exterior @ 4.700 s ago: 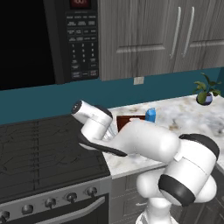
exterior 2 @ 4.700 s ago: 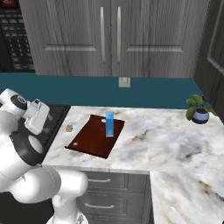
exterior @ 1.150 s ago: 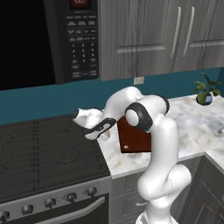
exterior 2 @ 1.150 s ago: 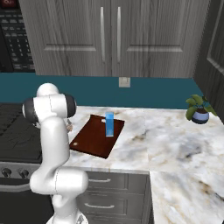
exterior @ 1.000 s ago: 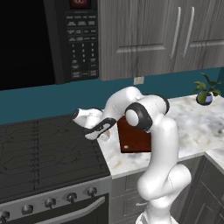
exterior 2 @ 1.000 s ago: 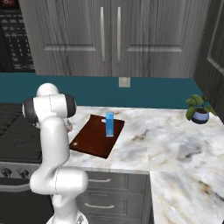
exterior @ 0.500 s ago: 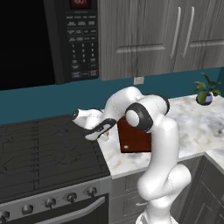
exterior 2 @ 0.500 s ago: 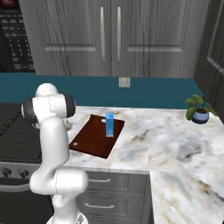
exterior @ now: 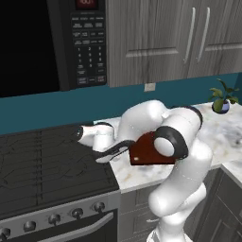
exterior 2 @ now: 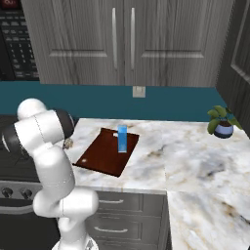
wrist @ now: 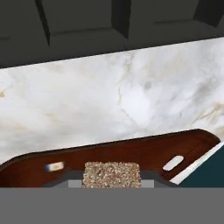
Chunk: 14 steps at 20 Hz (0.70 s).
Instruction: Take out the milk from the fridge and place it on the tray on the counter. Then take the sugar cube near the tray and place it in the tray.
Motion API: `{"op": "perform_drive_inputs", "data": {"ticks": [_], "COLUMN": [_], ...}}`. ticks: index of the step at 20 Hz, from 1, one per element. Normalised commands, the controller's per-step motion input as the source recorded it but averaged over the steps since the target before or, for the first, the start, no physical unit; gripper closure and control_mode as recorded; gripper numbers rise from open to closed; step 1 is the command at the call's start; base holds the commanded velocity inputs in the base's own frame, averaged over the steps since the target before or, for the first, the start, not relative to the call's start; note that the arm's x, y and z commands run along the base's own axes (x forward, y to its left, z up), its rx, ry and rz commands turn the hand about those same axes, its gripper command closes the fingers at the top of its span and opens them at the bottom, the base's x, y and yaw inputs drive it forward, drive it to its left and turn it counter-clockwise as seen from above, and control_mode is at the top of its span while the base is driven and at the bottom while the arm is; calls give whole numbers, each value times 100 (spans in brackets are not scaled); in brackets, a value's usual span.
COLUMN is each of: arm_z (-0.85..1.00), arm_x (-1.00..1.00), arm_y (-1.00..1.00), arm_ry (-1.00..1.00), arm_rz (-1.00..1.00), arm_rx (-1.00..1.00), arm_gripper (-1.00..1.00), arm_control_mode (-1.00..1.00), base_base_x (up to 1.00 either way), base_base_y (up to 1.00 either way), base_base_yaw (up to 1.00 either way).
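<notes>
The gripper (wrist: 112, 181) is closed on the sugar cube (wrist: 112, 174), a speckled tan block pinched between the finger tips just at the near edge of the tray (wrist: 131, 153). The reddish-brown tray lies on the marbled counter (exterior 2: 195, 161), and the blue milk carton (exterior 2: 122, 138) stands upright on the tray's far side.

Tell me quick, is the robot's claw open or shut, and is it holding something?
Gripper: shut on the sugar cube, with the tray just beyond it.
</notes>
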Motion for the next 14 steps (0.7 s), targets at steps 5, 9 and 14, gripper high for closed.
{"op": "perform_drive_inputs", "data": {"ticks": [5, 9, 14], "arm_z": [53, 28, 13], "arm_x": [-50, -32, -2], "arm_y": [-50, -65, -44], "arm_ry": [0, 0, 6], "arm_rz": [-7, -6, 0], "arm_rx": [8, 4, 4], "arm_gripper": [100, 100, 100], "arm_control_mode": [-100, -100, -100], "base_base_x": [0, 0, 0], "base_base_y": [0, 0, 0], "base_base_yaw": [0, 0, 0]}}
